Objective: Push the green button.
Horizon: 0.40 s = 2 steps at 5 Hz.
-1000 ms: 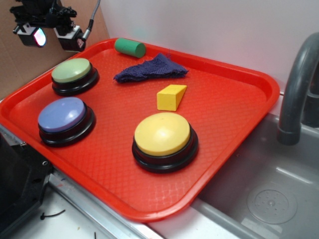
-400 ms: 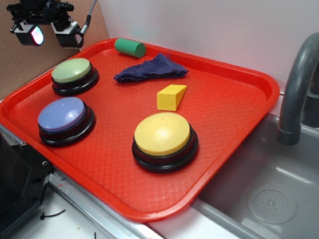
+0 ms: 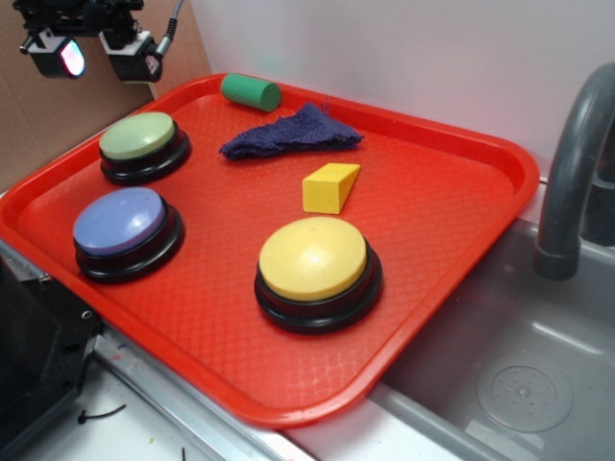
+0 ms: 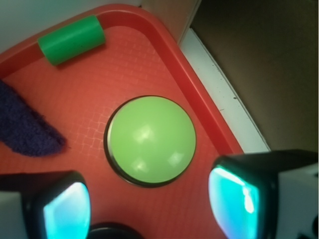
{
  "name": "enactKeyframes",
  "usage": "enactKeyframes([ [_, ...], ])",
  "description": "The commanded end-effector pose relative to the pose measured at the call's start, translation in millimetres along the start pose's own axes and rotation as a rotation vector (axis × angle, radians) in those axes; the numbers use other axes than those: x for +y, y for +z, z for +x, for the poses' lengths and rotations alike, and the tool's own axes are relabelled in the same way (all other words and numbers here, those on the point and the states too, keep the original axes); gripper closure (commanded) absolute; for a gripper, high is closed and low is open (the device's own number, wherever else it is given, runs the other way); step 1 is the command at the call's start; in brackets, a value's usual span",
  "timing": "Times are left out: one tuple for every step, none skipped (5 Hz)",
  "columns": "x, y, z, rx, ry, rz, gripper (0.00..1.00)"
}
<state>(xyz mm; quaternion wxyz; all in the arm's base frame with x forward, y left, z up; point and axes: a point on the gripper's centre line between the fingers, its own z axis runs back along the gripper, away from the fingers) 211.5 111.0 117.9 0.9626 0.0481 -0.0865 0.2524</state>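
Three domed buttons sit on the red tray (image 3: 452,240), and the one that counts, the green button (image 3: 140,136), is in the tray's far left corner, close to the left rim, with the blue-purple button (image 3: 120,222) next along that same edge toward the near corner and the yellow button (image 3: 313,259) nearer the middle of the front edge. The gripper (image 3: 91,56) hangs high above the far left corner, well clear of the dome, its two fingers spread apart and holding nothing; in the wrist view the fingers (image 4: 239,196) frame the lower part of the picture with the green dome (image 4: 152,141) a little ahead of the gap between them. To do this well, I'd say the arm should shift slightly so the dome's crown sits under the fingertips, then come straight down and press on the centre, since a touch on the sloping side could slide off. Closing the fingers first might give a firmer pressing point. The dark green cylinder (image 3: 251,92) and the dark blue cloth (image 3: 293,132) along the far edge are apart from the button and out of the way. The button faces straight up; being round, it has no long axis to speak of, only its vertical press direction.
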Motion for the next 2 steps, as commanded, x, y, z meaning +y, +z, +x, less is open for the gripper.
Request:
enactKeyframes([
  [4.7,34.5,17.1,-0.09,0.013,-0.026,0.0],
  [4.4,37.0,14.7,-0.104,0.021,-0.034,0.0],
])
